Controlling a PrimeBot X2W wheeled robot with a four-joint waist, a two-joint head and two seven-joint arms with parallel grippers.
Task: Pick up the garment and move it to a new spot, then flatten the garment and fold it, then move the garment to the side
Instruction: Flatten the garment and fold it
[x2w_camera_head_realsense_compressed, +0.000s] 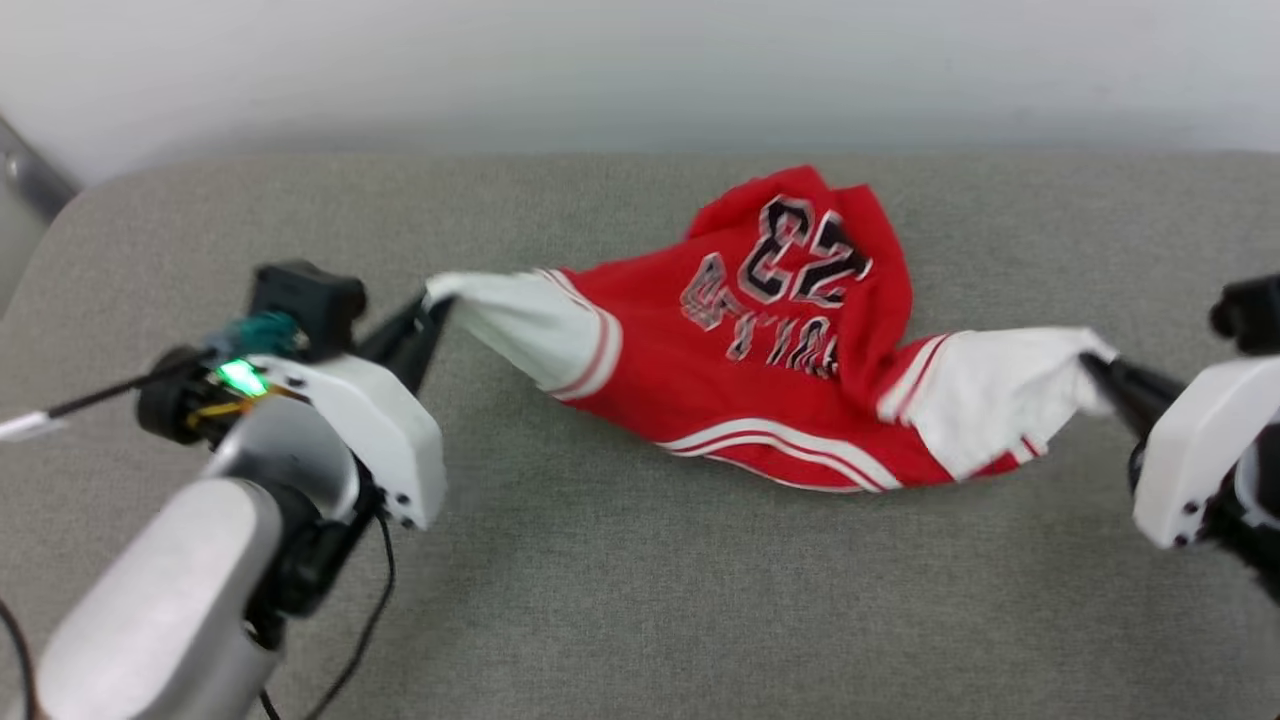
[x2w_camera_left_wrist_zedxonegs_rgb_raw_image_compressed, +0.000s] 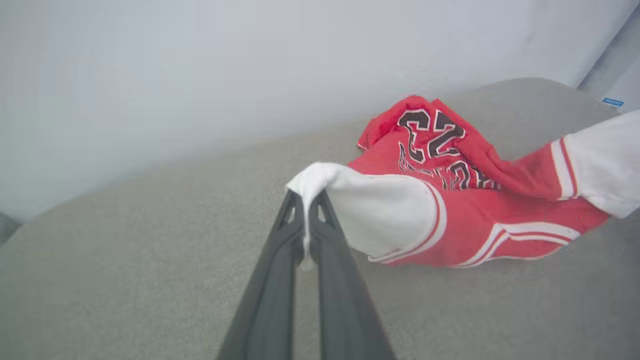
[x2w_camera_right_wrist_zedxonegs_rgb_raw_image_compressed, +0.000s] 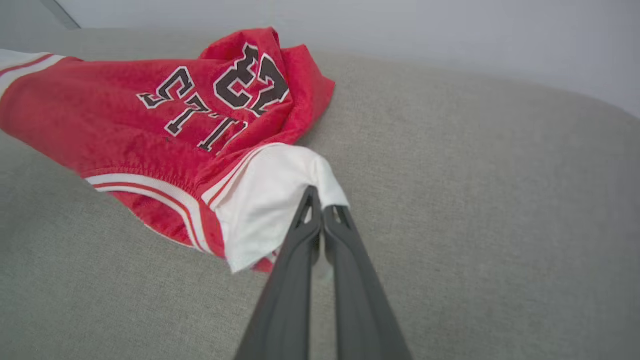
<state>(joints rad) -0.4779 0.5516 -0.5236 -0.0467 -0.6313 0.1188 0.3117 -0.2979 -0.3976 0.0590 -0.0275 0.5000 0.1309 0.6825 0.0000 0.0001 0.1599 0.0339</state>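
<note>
The garment (x2w_camera_head_realsense_compressed: 760, 370) is a red jersey T-shirt with white sleeves and a black-and-white "BULLS 23" print, stretched between both grippers above the grey cushion (x2w_camera_head_realsense_compressed: 620, 580). My left gripper (x2w_camera_head_realsense_compressed: 437, 306) is shut on the tip of the white sleeve at the left; the left wrist view shows the cloth pinched between the fingers (x2w_camera_left_wrist_zedxonegs_rgb_raw_image_compressed: 306, 200). My right gripper (x2w_camera_head_realsense_compressed: 1092, 366) is shut on the other white sleeve, as the right wrist view confirms (x2w_camera_right_wrist_zedxonegs_rgb_raw_image_compressed: 320, 200). The garment's middle (x2w_camera_right_wrist_zedxonegs_rgb_raw_image_compressed: 165, 125) sags and bunches, its hem end crumpled toward the back.
The grey cushion runs wide with free room in front of and around the garment. A pale wall (x2w_camera_head_realsense_compressed: 640, 70) rises behind its back edge. A dark cable (x2w_camera_head_realsense_compressed: 370, 620) hangs by my left forearm.
</note>
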